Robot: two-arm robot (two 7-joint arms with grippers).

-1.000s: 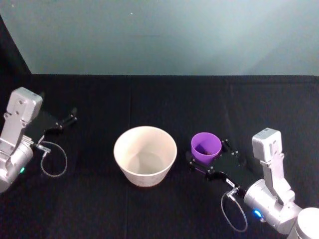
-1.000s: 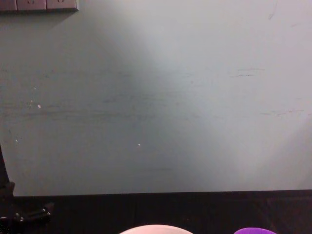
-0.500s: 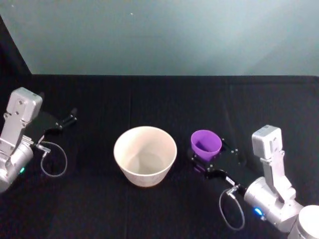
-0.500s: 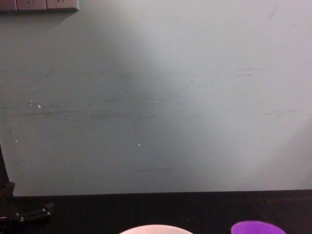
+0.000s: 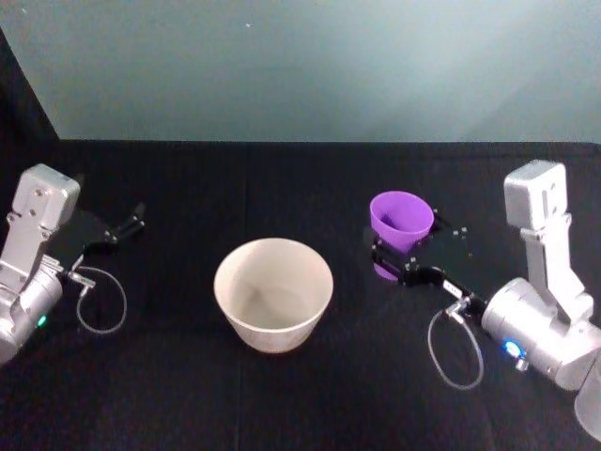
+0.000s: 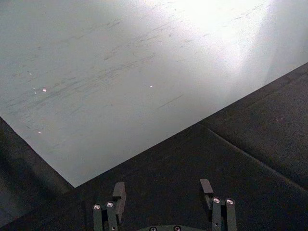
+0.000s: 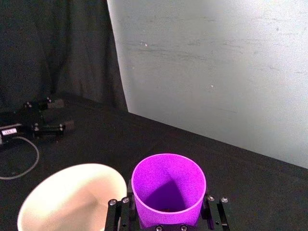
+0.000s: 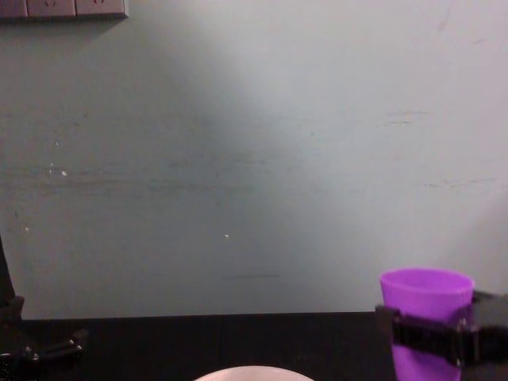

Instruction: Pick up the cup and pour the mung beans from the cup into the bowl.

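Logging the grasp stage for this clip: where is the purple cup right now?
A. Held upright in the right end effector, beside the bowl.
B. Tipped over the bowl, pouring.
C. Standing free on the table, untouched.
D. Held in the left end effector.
A: the right end effector is closed on both sides of the cup, which sits upright with its rim level, off to the side of the bowl rather than over it.

We look down on a table [image 5: 282, 178] draped in black cloth, which meets a pale wall at the back. The pale pinkish-white bowl [image 5: 272, 334] stands upright on the cloth, near the middle, mouth open upward.
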